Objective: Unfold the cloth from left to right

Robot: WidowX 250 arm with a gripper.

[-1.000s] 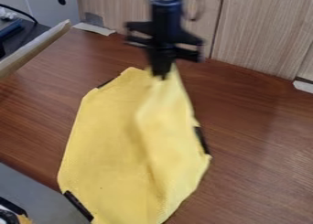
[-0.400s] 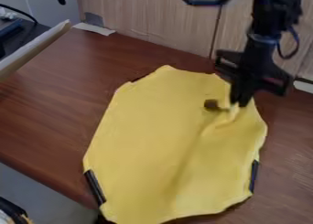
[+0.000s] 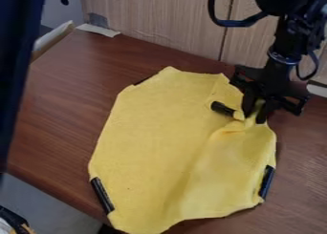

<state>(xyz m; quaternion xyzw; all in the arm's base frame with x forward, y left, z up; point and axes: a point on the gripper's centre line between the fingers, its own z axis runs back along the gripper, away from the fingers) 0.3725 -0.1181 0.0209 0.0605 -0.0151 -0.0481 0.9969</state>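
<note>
Here's the big surface first, the brown tabletop (image 3: 60,118), running right across the frame, and laid over its middle is the yellow cloth (image 3: 150,142), most of it spread out, its long axis running from the top of the frame down to the bottom with a slight lean left. And the gripper (image 3: 254,119)? Upper right of the frame, right at the cloth's upper right edge, fingers spread, a bunched ridge of yellow standing up between them! So this is what it all turns on: nearly the whole cloth lies to the left and lower left of the gripper, and just that rumpled corner sits under it. The unfolding looks nearly done, I'd say; best call is straight up, clear of the ridge, or the corner drags back leftward. And watch that small black strip (image 3: 222,109), poking out just left of the fingers; it could snag.
</note>
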